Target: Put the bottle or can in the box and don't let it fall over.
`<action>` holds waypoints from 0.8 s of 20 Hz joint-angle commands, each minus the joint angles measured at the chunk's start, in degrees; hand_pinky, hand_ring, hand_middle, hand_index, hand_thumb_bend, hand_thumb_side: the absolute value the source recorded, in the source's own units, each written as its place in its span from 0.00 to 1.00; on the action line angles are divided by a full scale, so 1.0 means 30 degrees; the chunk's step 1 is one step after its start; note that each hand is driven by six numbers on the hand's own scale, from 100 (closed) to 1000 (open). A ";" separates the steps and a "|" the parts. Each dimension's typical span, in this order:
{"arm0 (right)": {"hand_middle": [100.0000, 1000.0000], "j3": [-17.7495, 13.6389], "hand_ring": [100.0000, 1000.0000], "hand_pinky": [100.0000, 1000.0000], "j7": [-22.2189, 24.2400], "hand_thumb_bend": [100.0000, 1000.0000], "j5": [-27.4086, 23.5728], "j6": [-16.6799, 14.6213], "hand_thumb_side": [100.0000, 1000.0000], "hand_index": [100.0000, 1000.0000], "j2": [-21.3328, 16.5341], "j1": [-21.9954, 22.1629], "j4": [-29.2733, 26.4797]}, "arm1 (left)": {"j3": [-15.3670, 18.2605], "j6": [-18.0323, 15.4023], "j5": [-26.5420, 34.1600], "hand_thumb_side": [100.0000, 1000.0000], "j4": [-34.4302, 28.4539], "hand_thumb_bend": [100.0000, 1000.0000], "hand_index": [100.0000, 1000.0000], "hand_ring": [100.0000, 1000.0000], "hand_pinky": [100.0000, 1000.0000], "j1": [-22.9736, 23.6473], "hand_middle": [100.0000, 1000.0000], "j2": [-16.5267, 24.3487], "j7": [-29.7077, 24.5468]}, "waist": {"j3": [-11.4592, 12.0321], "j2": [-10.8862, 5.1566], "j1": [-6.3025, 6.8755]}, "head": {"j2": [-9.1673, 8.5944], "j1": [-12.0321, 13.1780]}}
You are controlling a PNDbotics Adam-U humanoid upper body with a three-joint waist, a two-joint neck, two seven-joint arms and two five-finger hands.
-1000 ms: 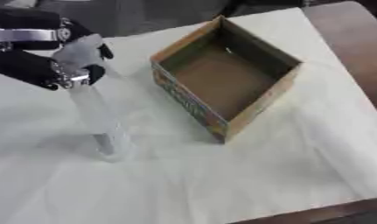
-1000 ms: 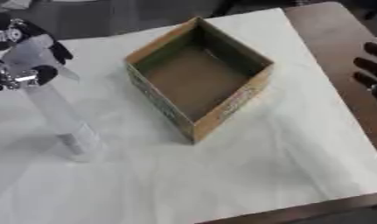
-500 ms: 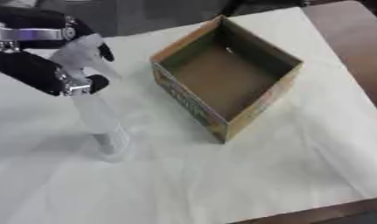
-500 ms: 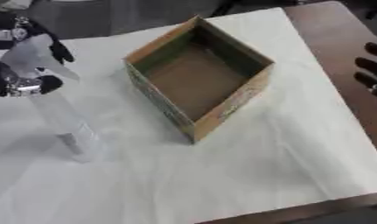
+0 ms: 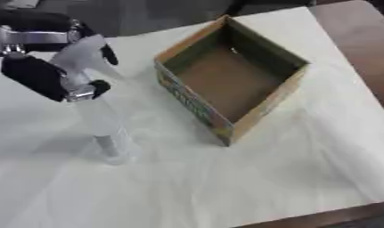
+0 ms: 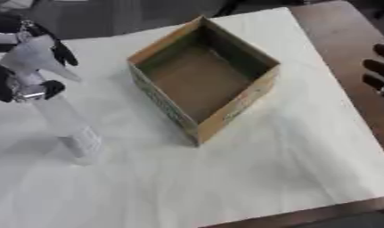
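This looks like a lab or test setup rather than a home. A brown wooden table [image 5: 352, 31] is draped with a plain white cloth [image 5: 226, 182] that leaves its right edge and near right corner bare. Beyond the far edge lies only a dim grey floor [image 5: 148, 13]; nothing domestic shows.

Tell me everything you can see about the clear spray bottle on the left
The spray bottle is tall, slim and see-through, plastic by the look of it, with a whitish trigger head whose nozzle points toward the box. It leans, its top tilted to the left and its base near or on the white cloth; whether the base touches cannot be told. The left hand has its black fingers curled round the neck and head. The bottle is outside the box, to its left.
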 commanded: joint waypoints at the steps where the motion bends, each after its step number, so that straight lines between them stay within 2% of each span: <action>1: 1.00 -0.0225 1.00 1.00 -0.0015 0.00 0.0095 0.0039 0.58 0.99 -0.0251 -0.0163 -0.0187 | 0.0085 0.0158 0.0016 0.39 0.0009 0.01 0.74 0.30 0.36 -0.0346 0.52 0.0295 0.0079 | -0.0036 -0.0280 -0.0105 | -0.0234 0.0075; 2: 1.00 -0.0224 1.00 1.00 -0.0010 0.00 0.0098 0.0039 0.59 0.99 -0.0248 -0.0158 -0.0187 | 0.0065 0.0185 0.0014 0.38 0.0022 0.01 0.73 0.29 0.36 -0.0351 0.51 0.0282 0.0100 | -0.0043 -0.0280 -0.0109 | -0.0229 0.0076; 3: 1.00 -0.0227 1.00 1.00 -0.0007 0.00 0.0100 0.0038 0.59 0.99 -0.0247 -0.0152 -0.0184 | 0.0058 0.0219 0.0010 0.31 0.0041 0.00 0.69 0.26 0.34 -0.0353 0.49 0.0268 0.0132 | -0.0051 -0.0285 -0.0112 | -0.0215 0.0083; 9: 1.00 -0.0239 1.00 1.00 -0.0002 0.00 0.0093 0.0046 0.59 0.99 -0.0236 -0.0150 -0.0174 | 0.0000 0.0287 -0.0050 0.09 0.0158 0.00 0.62 0.15 0.24 -0.0345 0.45 0.0198 0.0233 | -0.0090 -0.0298 -0.0099 | -0.0275 0.0100; 13: 1.00 -0.0260 1.00 1.00 -0.0015 0.00 0.0090 0.0058 0.58 0.99 -0.0223 -0.0133 -0.0173 | -0.0029 0.0204 -0.0184 0.00 0.0267 0.00 0.57 0.12 0.19 -0.0295 0.43 0.0169 0.0156 | -0.0129 -0.0306 -0.0088 | -0.0286 0.0077; 16: 1.00 -0.0262 1.00 1.00 -0.0005 0.00 0.0096 0.0079 0.58 0.99 -0.0201 -0.0124 -0.0169 | -0.0048 0.0175 -0.0234 0.02 0.0334 0.00 0.54 0.10 0.17 -0.0300 0.41 0.0137 0.0130 | -0.0138 -0.0312 -0.0083 | -0.0274 0.0080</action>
